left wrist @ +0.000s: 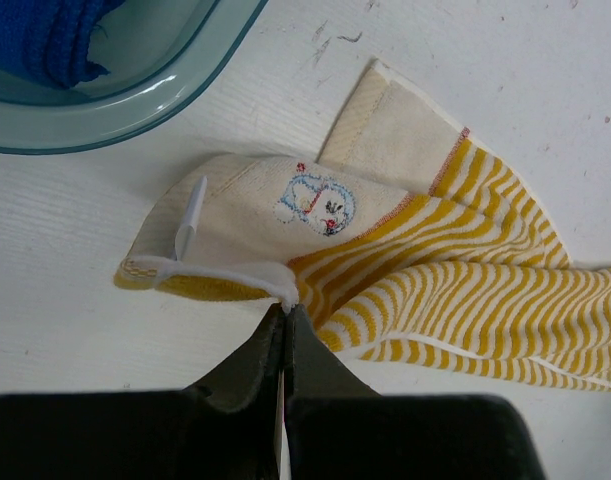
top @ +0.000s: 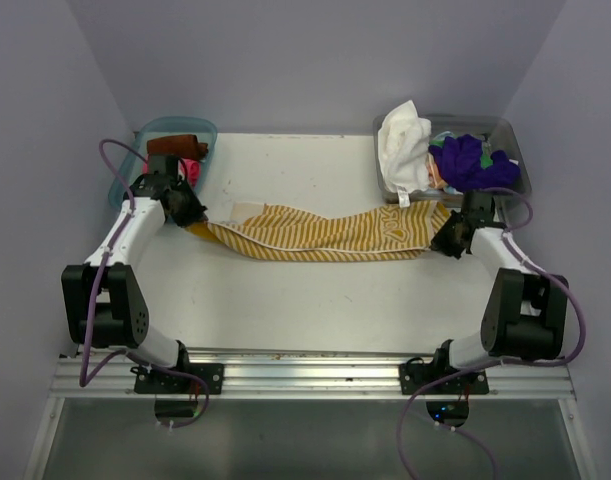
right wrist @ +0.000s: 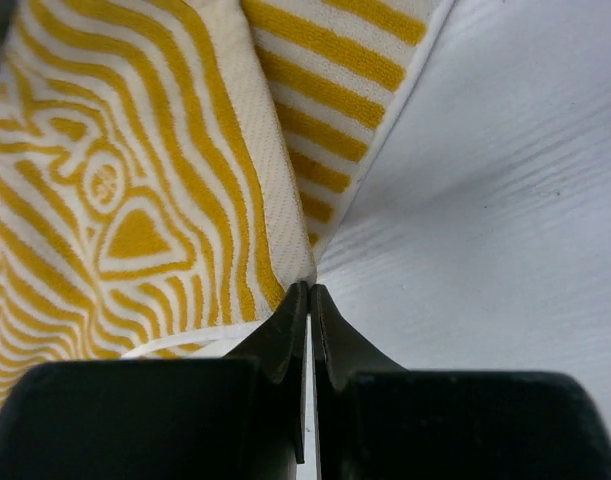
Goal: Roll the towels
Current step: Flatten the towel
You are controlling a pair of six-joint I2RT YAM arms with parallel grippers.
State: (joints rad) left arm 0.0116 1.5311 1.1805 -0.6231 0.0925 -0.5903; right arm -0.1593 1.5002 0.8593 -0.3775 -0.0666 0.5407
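Observation:
A mustard-yellow towel with white stripes (top: 325, 232) lies stretched across the middle of the table between both arms. My left gripper (top: 190, 212) is shut on its left end; in the left wrist view the jaws (left wrist: 287, 308) pinch a white hem of the towel (left wrist: 465, 290), whose cream end with a small embroidered figure is folded over. My right gripper (top: 445, 240) is shut on the right end; in the right wrist view the tips (right wrist: 311, 290) pinch the towel's corner (right wrist: 135, 180). A white towel (top: 403, 145) and a purple towel (top: 470, 160) lie in the right bin.
A teal bin (top: 175, 128) at the back left holds a brown towel (top: 175, 145) and a pink one (top: 192, 168); a blue towel (left wrist: 45, 40) shows inside it in the left wrist view. A clear bin (top: 510, 140) stands at the back right. Purple walls close in the table.

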